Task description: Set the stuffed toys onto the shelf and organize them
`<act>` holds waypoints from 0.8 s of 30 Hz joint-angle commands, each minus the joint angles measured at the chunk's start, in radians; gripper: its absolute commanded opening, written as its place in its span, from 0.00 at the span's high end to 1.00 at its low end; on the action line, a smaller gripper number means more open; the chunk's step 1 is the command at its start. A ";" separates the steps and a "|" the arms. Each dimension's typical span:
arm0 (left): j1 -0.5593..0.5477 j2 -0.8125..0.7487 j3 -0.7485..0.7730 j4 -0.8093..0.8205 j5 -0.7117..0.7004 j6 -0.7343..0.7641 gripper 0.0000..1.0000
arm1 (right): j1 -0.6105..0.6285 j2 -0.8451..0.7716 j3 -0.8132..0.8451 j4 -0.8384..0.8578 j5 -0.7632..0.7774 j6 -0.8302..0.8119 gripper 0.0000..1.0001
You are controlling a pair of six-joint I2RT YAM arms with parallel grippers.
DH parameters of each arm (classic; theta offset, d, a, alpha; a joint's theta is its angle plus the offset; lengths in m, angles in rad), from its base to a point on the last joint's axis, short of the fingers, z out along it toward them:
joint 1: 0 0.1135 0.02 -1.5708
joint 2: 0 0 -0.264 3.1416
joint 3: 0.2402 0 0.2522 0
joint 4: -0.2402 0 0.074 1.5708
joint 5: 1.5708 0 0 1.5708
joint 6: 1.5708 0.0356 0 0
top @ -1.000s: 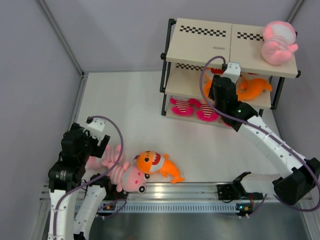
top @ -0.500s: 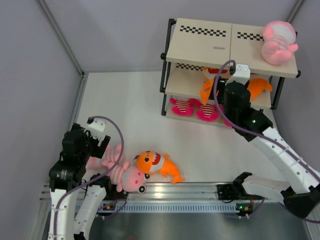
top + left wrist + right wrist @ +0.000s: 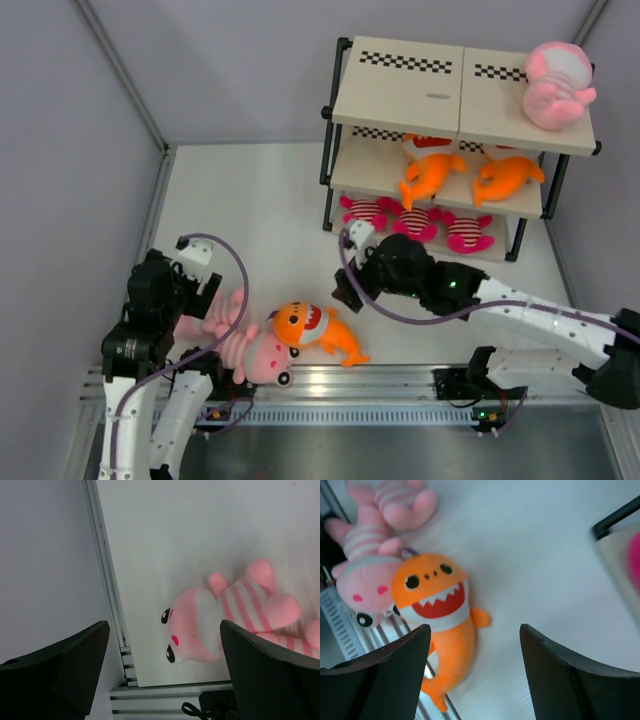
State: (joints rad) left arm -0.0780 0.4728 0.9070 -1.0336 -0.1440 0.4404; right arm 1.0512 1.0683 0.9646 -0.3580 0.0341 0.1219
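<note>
Right gripper [image 3: 474, 635] spread and empty above orange shark [image 3: 437, 610] on table [image 3: 260, 200], left gripper [image 3: 164, 630] wide apart over pink striped doll [image 3: 197, 630] (the one farther from the shark)

This is a robot test cell in a lab. Plain grey partition walls [image 3: 70, 130] stand just left of the left claw [image 3: 164, 625] and far beyond the right claw [image 3: 475, 627]. A ribbed aluminium rail [image 3: 400, 378] runs behind both claws, along the white tabletop's [image 3: 250, 200] near edge. Black-white checker strips [image 3: 405, 61] edge the shelf [image 3: 400, 95] beyond the right claw, and a purple cable [image 3: 238, 270] loops beside the left claw.
</note>
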 commanded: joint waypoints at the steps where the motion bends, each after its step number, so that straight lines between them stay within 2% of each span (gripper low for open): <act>1: 0.011 -0.014 -0.011 0.007 0.018 -0.006 0.01 | 0.047 0.088 -0.139 0.121 -0.194 0.047 0.28; 7: 0.014 -0.020 -0.019 0.001 0.035 -0.006 0.01 | 0.047 0.212 -0.245 0.293 -0.237 0.073 0.26; 10: 0.015 -0.026 -0.051 0.001 0.040 0.000 0.01 | 0.046 0.289 -0.250 0.329 -0.284 0.085 0.29; 13: 0.015 -0.040 -0.079 0.001 0.032 0.003 0.01 | 0.049 0.349 -0.265 0.349 -0.348 0.097 0.41; 14: 0.017 -0.039 -0.083 0.001 0.032 0.004 0.01 | 0.047 0.367 -0.268 0.384 -0.356 0.101 0.51; 17: 0.015 -0.037 -0.082 0.001 0.034 0.006 0.01 | 0.047 0.380 -0.268 0.378 -0.352 0.119 0.66; 18: 0.015 -0.034 -0.077 0.001 0.037 0.006 0.01 | 0.047 0.374 -0.265 0.364 -0.335 0.124 0.80; 21: 0.015 -0.031 -0.069 0.001 0.037 0.006 0.01 | 0.047 0.320 -0.247 0.315 -0.269 0.136 1.00; 24: 0.015 -0.030 -0.068 0.001 0.029 0.004 0.01 | 0.049 0.234 -0.154 0.202 -0.160 0.162 1.00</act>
State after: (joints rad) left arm -0.0700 0.4469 0.8265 -1.0435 -0.1192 0.4412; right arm 1.0893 1.4105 0.7082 -0.1013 -0.2302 0.2516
